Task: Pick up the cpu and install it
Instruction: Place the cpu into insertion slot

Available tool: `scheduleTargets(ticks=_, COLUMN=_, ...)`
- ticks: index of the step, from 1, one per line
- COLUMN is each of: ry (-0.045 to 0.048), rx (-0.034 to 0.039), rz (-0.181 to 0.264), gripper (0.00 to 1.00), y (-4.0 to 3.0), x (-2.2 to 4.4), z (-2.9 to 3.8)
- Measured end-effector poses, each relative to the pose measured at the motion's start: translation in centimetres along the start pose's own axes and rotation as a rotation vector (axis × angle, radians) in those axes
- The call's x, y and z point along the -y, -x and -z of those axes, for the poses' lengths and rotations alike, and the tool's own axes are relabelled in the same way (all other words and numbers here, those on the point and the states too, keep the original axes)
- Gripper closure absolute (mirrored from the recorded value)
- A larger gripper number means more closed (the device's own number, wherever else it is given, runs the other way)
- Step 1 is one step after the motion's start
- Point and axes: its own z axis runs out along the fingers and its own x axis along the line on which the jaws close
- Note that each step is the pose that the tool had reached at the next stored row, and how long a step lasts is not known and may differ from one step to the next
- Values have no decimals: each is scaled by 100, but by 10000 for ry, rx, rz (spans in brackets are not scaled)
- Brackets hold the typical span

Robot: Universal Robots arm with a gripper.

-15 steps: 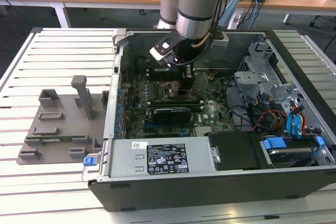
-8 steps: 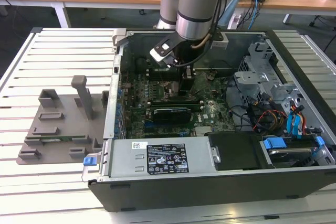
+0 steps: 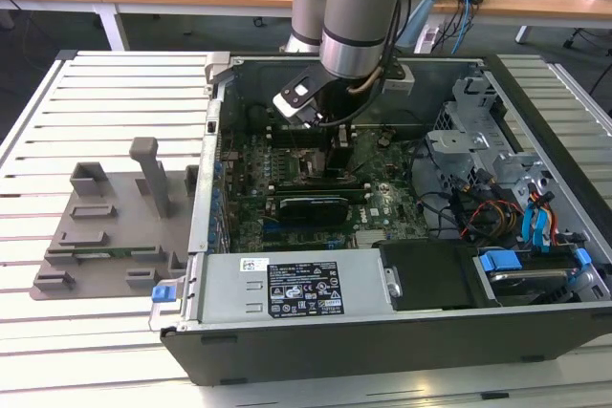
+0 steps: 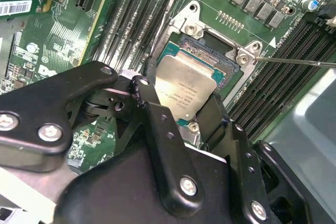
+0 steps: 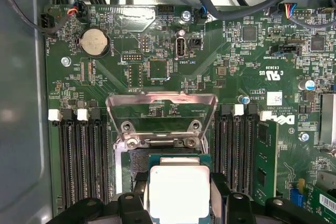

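Note:
My gripper [image 3: 330, 152] reaches down into the open computer case [image 3: 215, 140], over the middle of the green motherboard [image 3: 382, 200]. In both wrist views the cpu [image 4: 190, 88] [image 5: 178, 191], a flat silver-topped square with a green rim, sits between the two black fingers [image 4: 151, 103] [image 5: 219, 195], which press on its opposite sides. It lies level in or just over the open socket [image 4: 224, 62] [image 5: 137, 162]; I cannot tell whether it is seated. The socket's metal load plate [image 5: 163, 109] stands hinged up, and its thin lever [image 4: 294, 62] sticks out sideways.
Black memory slots [image 5: 79, 161] [image 5: 236, 153] flank the socket closely on both sides. The case holds a power supply [image 3: 296, 289], a drive cage [image 3: 497, 155] and loose cables [image 3: 483, 217]. A grey fixture [image 3: 110, 231] lies on the slatted table at the exterior view's left.

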Motion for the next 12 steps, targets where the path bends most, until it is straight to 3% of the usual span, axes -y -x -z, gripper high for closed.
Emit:
scheduleTargets(ticks=6, ry=19, rx=21, rz=418, gripper=45, y=-55, x=2, z=-13)
scheduleTargets(ticks=7, ry=20, rx=21, rz=419, gripper=45, y=-57, x=23, z=-48)
scheduleTargets(ticks=12, ry=20, rx=18, rz=421, gripper=45, y=-98, x=37, z=-74)
